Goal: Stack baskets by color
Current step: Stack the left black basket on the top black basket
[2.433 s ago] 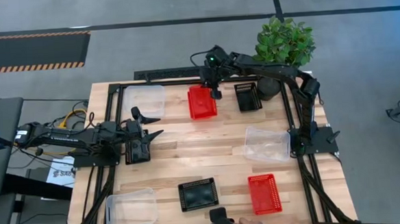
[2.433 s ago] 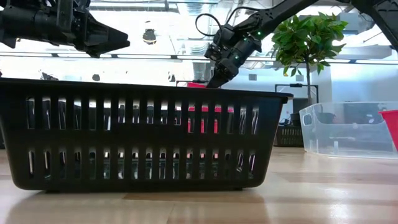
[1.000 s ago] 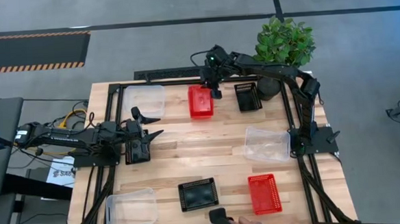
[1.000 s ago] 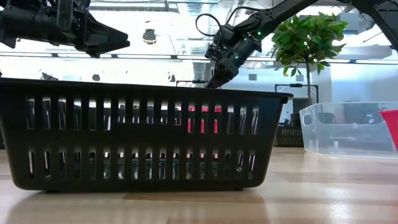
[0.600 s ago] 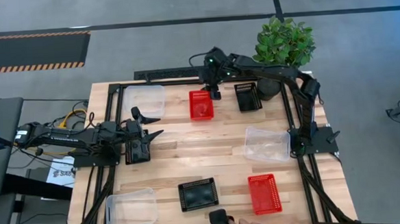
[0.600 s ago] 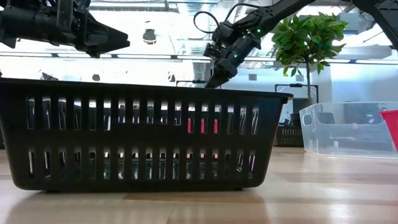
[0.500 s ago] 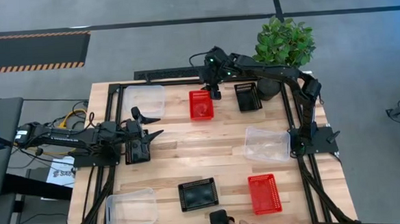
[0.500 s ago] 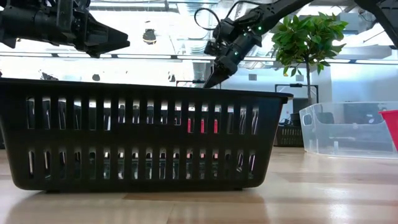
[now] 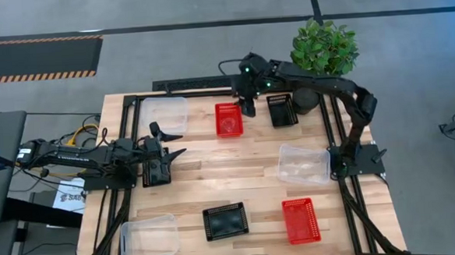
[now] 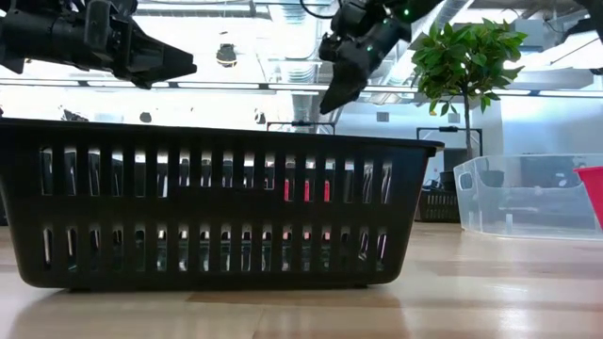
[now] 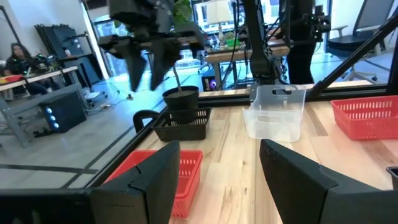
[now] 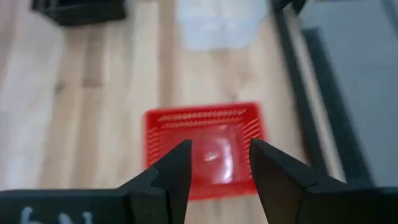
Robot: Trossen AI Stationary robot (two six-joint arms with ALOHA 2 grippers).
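2 dark arms work at the wooden table [image 9: 237,166]. Beside the potted plant [image 9: 325,48] at the table's far edge, the right gripper [image 9: 247,108] hangs in the air, fingers apart, holding nothing. Just under it sits 1 red basket [image 9: 228,119], flat on the wood, with 1 black basket [image 9: 282,110] between it and the plant. Far from the plant, the left gripper [image 9: 170,143] waits with fingers apart and empty, above another black basket [image 9: 157,171]. 3 clear baskets [image 9: 303,163], 1 more black basket [image 9: 224,220] and 1 more red one [image 9: 301,220] lie farther from the plant.
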